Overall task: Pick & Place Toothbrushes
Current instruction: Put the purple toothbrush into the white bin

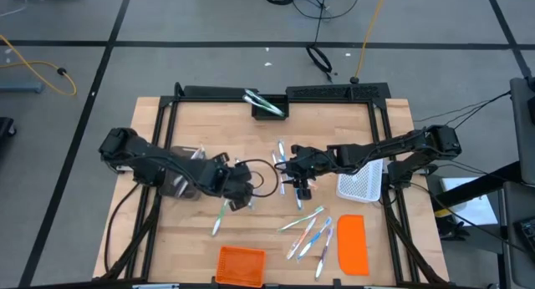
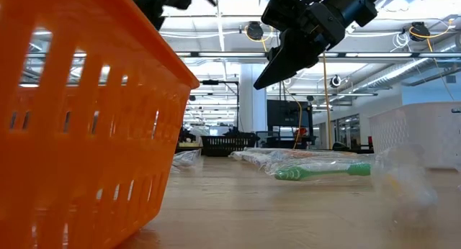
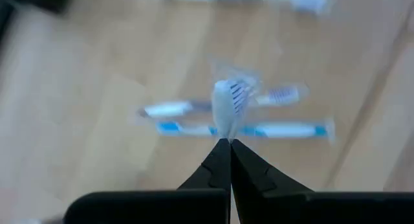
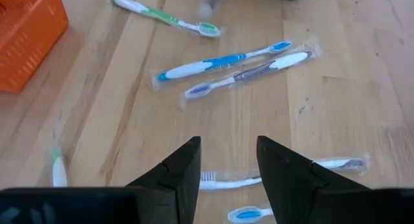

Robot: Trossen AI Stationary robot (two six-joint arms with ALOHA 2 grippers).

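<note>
My left gripper (image 1: pixel 241 197) (image 3: pixel 228 143) is shut on a white toothbrush (image 3: pixel 228 107) with blue bristles in a clear wrapper, held above the table's left middle. A green and white toothbrush (image 1: pixel 219 215) lies flat on the wood just near of it. My right gripper (image 1: pixel 297 179) (image 4: pixel 228 166) hovers open over the table's middle. A white toothbrush (image 4: pixel 226 180) lies on the table under its fingers, untouched. More wrapped toothbrushes (image 1: pixel 309 230) lie toward the near right, and two (image 4: pixel 233 65) lie ahead of the right gripper. My left gripper pinches the toothbrush just behind its head (image 3: pixel 225 134) between its two fingertips. The bristled head (image 3: pixel 236 93) sticks out beyond the fingers; the fingers hide the handle. The toothbrush is lifted clear of the table.
A black bin (image 1: pixel 269 107) holding toothbrushes stands at the far middle. An orange basket (image 1: pixel 241 264) (image 2: pixel 72 119) sits at the near edge, a flat orange lid (image 1: pixel 353 243) at the near right, and a white mesh basket (image 1: pixel 361 182) at the right. A few toothbrushes (image 1: pixel 282 159) lie mid-table.
</note>
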